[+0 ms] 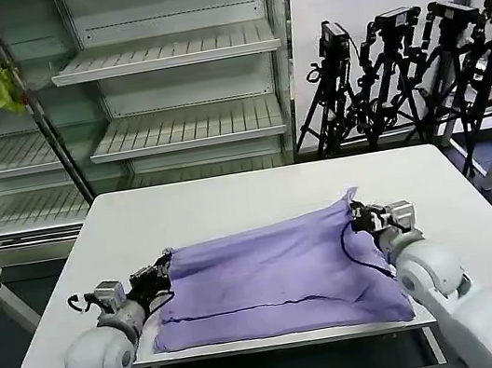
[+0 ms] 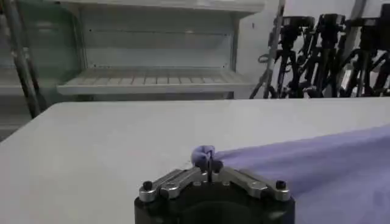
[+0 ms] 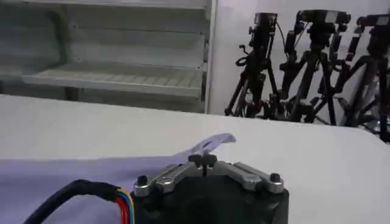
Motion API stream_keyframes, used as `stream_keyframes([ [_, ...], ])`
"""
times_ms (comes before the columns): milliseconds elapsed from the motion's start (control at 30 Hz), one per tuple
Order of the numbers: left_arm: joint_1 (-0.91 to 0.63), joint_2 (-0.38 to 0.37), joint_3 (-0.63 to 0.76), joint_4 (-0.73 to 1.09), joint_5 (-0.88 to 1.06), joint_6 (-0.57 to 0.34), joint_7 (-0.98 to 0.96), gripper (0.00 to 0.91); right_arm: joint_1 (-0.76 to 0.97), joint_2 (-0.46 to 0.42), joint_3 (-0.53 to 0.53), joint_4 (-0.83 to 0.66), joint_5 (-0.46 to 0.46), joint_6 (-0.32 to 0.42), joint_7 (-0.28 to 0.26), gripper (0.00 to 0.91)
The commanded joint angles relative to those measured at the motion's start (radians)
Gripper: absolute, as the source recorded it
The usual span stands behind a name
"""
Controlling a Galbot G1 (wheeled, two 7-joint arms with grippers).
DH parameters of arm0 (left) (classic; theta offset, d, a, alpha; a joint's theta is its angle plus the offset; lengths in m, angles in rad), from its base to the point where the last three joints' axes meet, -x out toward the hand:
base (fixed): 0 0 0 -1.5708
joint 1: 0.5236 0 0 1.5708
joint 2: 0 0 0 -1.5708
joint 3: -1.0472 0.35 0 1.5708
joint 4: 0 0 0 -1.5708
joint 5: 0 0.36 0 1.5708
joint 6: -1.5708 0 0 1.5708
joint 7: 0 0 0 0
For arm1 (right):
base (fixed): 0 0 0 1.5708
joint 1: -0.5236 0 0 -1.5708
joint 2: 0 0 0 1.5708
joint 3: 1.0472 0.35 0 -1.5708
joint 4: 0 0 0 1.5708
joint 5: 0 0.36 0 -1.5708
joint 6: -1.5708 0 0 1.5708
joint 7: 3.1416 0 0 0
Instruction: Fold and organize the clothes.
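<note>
Lavender T-shirt (image 1: pixel 276 278) is lying across the near half of the white surface (image 1: pixel 231 205), plain side up, already doubled over with a fold line running along its near edge. Left gripper (image 1: pixel 161 272) is pinching the shirt's far left corner; in the left wrist view its jaws are closed on a small bunched tuft of cloth (image 2: pixel 204 155). Right gripper (image 1: pixel 361 216) is clamping the far right corner, where the fabric is rising to a small peak; in the right wrist view a thin flap of cloth (image 3: pixel 213 143) is sticking out past its closed jaws. Between the two holds the far edge is sagging slightly rather than running taut. Fabric is reading as light, thin and limp: it is draping, wrinkling and bunching at each pinch, so it will likely follow a pull but slump wherever unsupported. No fragility concern; slipping out of a shallow pinch seems the main risk. Corners and hems are looking like the best holds, both ends lifted evenly. Shelving (image 1: pixel 179 91) and camera tripods (image 1: pixel 416 70) are standing behind, well apart from the work.
</note>
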Motion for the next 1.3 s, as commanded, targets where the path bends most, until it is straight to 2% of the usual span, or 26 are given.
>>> stream_keyframes([
  [33, 0.154, 0.0, -0.054, -0.163, 0.002, 0.0, 0.0, 0.01, -0.185, -0.049, 0.05, 0.16, -0.013, 0.001, -0.003, 0.0],
  [533, 0.279, -0.017, -0.108, -0.284, 0.007, 0.0, 0.001, 0.01, -0.232, -0.063, 0.066, 0.227, -0.029, 0.001, -0.002, 0.0],
  [1067, 0.334, -0.029, -0.128, -0.306, 0.023, 0.0, 0.004, 0.01, -0.253, -0.089, 0.076, 0.238, -0.031, 0.001, -0.007, 0.0],
  [1300, 0.358, -0.035, -0.119, -0.299, 0.044, 0.0, 0.004, 0.01, -0.306, -0.125, 0.079, 0.261, -0.06, 0.001, -0.007, 0.0],
])
